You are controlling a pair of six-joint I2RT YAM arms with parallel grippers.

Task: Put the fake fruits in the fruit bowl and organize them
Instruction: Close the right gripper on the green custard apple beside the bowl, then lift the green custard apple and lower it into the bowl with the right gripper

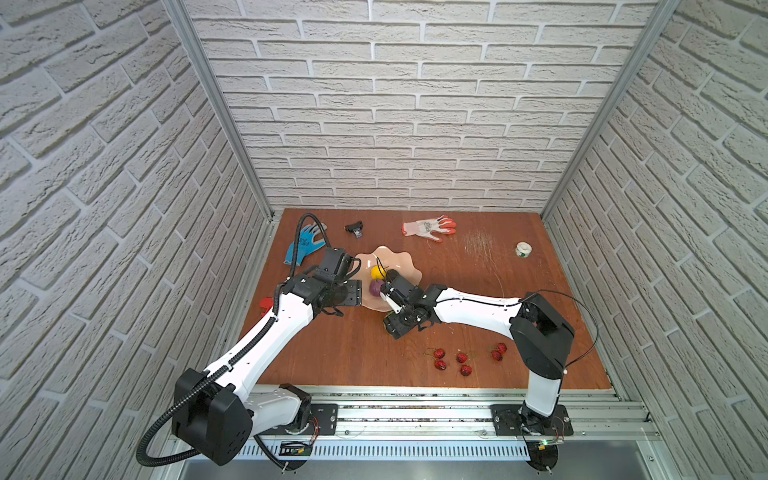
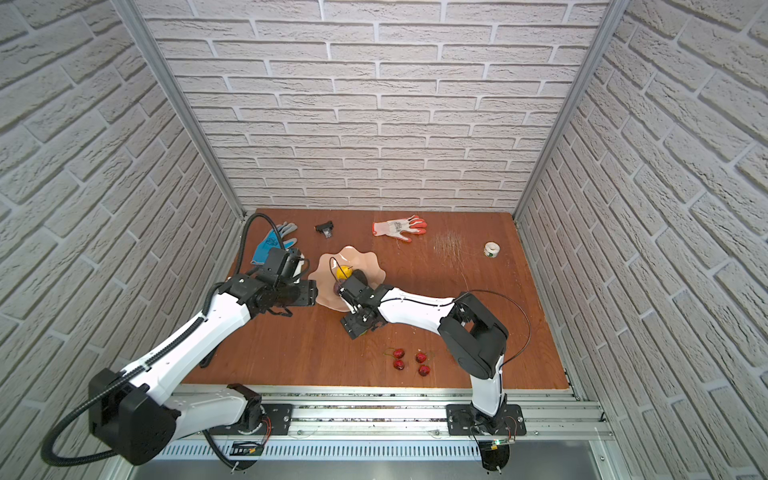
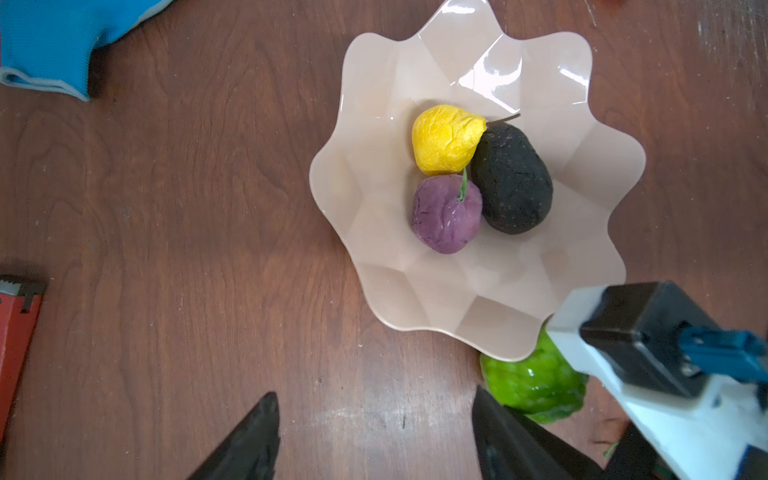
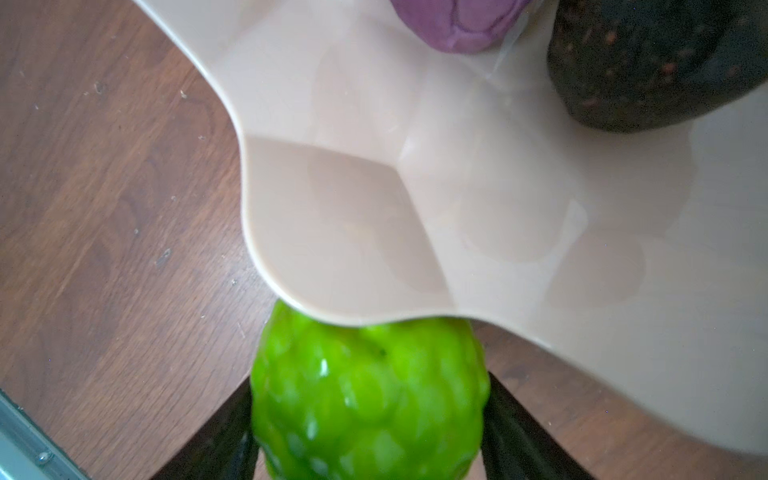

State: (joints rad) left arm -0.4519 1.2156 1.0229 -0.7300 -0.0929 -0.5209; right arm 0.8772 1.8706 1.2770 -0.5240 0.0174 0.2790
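Note:
The pale peach fruit bowl [image 1: 401,258] [image 3: 457,62] with its wavy rim holds a yellow fruit [image 3: 444,139], a purple fruit [image 3: 446,214] and a near-black avocado [image 3: 513,178], all touching. My right gripper [image 4: 370,386] is shut on the bumpy bright-green ball [image 4: 370,395] [image 3: 532,382], which sits low at the bowl's near rim, partly under the rim's edge. My left gripper [image 3: 374,399] hangs open over bare table left of the bowl, nothing between its fingers. Several small red berries [image 1: 461,358] [image 2: 409,361] lie on the table near the front.
A blue glove [image 1: 303,245] lies at the back left and an orange-white glove [image 1: 428,227] at the back. A white tape roll [image 1: 523,249] sits back right. A small black object [image 1: 354,230] lies behind the bowl, a red tool [image 3: 16,324] by the left edge.

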